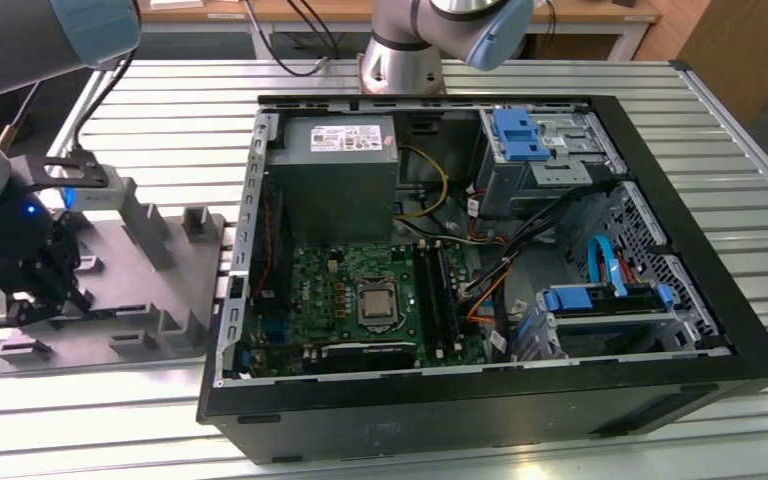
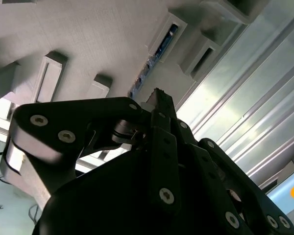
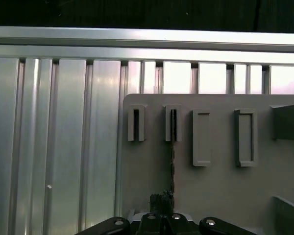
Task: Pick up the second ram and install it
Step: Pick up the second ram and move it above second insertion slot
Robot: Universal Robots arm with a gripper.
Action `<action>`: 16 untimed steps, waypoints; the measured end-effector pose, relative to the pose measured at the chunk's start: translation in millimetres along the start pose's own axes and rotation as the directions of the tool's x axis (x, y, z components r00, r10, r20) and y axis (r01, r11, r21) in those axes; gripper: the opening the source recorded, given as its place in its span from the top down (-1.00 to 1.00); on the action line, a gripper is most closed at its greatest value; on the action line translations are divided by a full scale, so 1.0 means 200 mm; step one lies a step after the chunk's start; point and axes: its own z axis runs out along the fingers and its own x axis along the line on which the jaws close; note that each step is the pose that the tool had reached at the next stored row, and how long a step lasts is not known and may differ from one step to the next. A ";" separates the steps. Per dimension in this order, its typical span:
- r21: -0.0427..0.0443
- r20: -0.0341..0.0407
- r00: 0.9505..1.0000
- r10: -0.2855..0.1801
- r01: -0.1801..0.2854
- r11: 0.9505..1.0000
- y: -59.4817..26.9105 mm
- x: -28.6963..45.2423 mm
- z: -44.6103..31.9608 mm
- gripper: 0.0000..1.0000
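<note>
Ribbed aluminium desk [image 1: 157, 100] carries everything: an open PC case [image 1: 518, 395] mid-scene and, to the exterior view's left of it, a grey holder plate [image 1: 191, 290] w/ moulded slots. In the first wrist view we see the second ram [image 3: 172, 147] standing on edge in one of those slots, i.e. not yet lifted out of the plate and well apart from the case. We'd judge it v. light and stiff, but thin enough to crack if bent or twisted, w/ chips and a contact edge that shouldn't be scraped. Its flat faces are prob. smooth, so a squeeze across the thickness looks the sane hold to us: on the upper part of the board, away from the contacts, and kept square so the stick doesn't tilt in its slot. As for the tool [image 3: 161, 199], it sits low over the plate at the near end of the stick, in line w/ it; the second wrist view agrees. It's shut, not clamped on the board, but we can't tell whether it actually touches.
</note>
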 end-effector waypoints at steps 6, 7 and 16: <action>0.001 -0.001 0.999 -0.045 0.045 0.999 0.000 0.000 0.000 0.80; 0.001 -0.001 0.999 -0.052 0.052 0.999 0.000 0.000 0.000 0.80; 0.002 -0.002 0.993 -0.116 0.116 0.993 0.000 0.000 0.000 0.80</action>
